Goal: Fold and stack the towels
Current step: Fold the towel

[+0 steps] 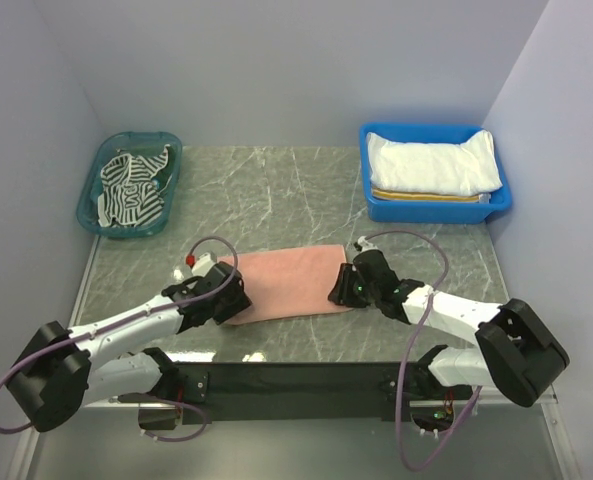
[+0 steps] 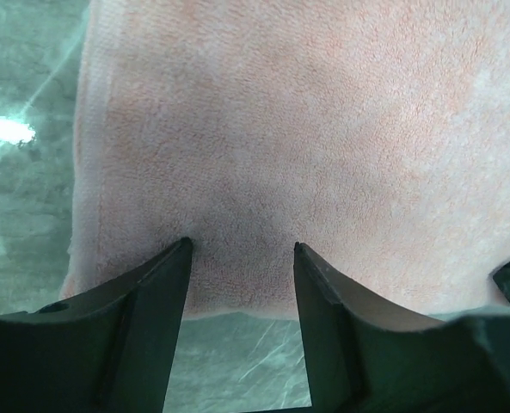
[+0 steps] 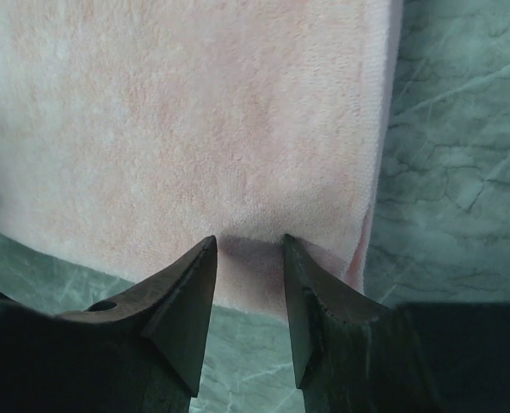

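I count four towels: pink towel centre, left gripper and right gripper spread-fingered on it; striped towel upper left; two stacked towels upper right.

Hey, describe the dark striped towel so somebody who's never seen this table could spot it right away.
On the green marbled table, look to the far left corner, where a teal basket sits. The crumpled towel inside is it: bold dark-and-white stripes, unlike the flat pink towel mid-table and the folded white towel in the blue bin.
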{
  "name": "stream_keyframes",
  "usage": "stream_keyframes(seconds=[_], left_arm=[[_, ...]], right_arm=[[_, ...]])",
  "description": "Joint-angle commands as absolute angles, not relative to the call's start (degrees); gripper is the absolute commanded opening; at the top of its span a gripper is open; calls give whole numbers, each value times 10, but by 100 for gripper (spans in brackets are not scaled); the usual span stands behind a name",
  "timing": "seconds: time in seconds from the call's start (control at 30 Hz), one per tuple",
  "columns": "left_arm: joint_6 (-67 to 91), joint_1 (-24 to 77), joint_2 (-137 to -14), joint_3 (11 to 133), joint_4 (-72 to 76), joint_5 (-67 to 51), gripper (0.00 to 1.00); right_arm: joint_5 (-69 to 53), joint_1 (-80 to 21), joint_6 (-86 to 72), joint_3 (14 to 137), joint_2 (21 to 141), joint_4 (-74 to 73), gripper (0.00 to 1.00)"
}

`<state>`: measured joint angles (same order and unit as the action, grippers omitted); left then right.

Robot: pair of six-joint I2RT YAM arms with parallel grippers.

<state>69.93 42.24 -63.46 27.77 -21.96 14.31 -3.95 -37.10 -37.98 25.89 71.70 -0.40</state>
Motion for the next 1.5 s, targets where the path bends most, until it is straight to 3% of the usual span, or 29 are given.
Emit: stream_keyframes(seconds=[0.0, 0.17, 0.4, 0.47, 0.67, 0.87, 1.07, 1.23, 1.47], left_arm=[[728, 411, -622, 251, -262, 187, 58], [683, 351, -597, 258, -259, 176, 61], [648, 352, -570, 337, -302, 161, 77], [657, 352, -559, 331, -308, 155, 77], [694, 352, -540, 282, -295, 168, 62], [723, 334, -613, 249, -294, 195, 48], [736, 311, -578, 233, -311, 201, 48], [687, 242, -536, 240, -298, 172, 56], [601, 222, -561, 344, -240, 142, 76]], right_arm=[[-18, -340, -398, 238, 713, 17, 44], [-44, -312, -375, 239, 684, 26, 45], [-106, -321, -345, 290, 628, 20, 53], [-129, -331, -346, 293, 620, 25, 53], [-156, -337, -388, 252, 637, 68, 48], [-153, -320, -426, 195, 706, 105, 46], [-152, -284, -445, 176, 734, 121, 45], [-150, -279, -419, 206, 701, 96, 45], [-148, -278, -383, 328, 686, 78, 50]])
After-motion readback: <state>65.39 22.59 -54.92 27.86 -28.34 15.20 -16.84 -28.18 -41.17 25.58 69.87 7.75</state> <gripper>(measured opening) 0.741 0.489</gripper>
